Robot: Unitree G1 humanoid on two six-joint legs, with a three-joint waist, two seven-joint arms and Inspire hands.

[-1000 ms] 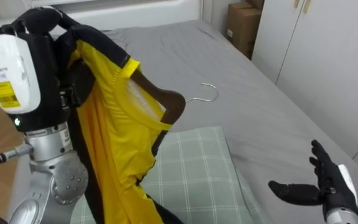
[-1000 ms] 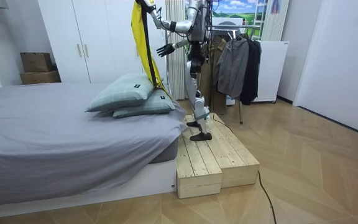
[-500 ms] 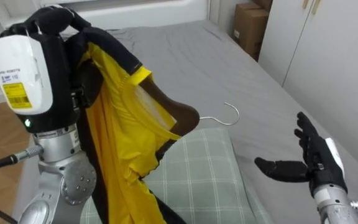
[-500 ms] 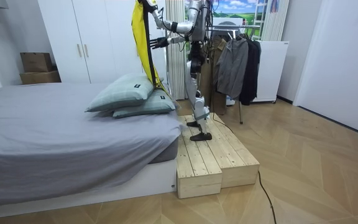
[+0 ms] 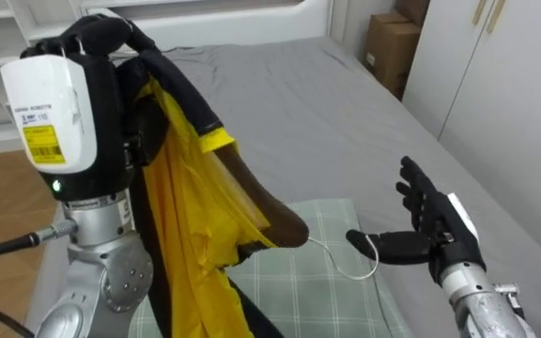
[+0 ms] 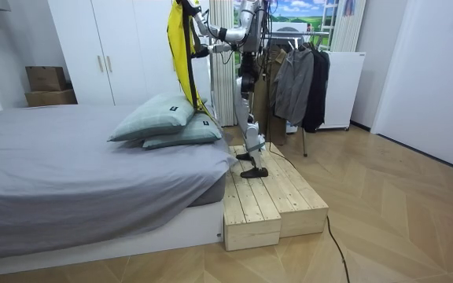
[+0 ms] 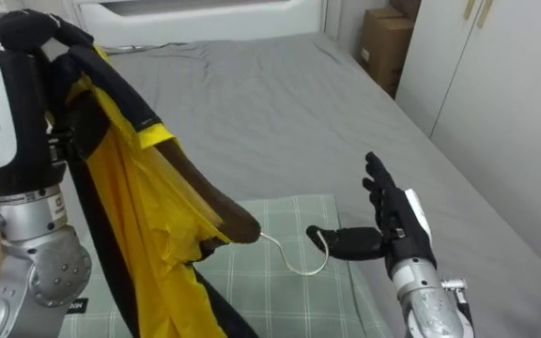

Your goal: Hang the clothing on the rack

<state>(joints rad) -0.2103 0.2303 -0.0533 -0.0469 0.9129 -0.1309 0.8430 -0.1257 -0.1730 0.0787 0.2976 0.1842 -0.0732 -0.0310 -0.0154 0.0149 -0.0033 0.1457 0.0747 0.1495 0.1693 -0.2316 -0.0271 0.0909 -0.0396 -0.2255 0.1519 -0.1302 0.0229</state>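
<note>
Left hand [image 5: 97,38] holding yellow garment [image 5: 181,244] up high on wooden hanger [image 5: 275,216], fingers curling round dark shoulder at top. Hanger's long axis pointing toward robot's right, wire hook [image 7: 294,267] at far end, hanging over checked pillow [image 5: 322,296]. Right hand [image 5: 435,235] hovering just right of hook, palm facing it, fingers straight and spread, thumb tip at wire, gripping nothing. Right hand being nearer, likely taking hook next. Robot standing by clothes rack [image 6: 289,35].
</note>
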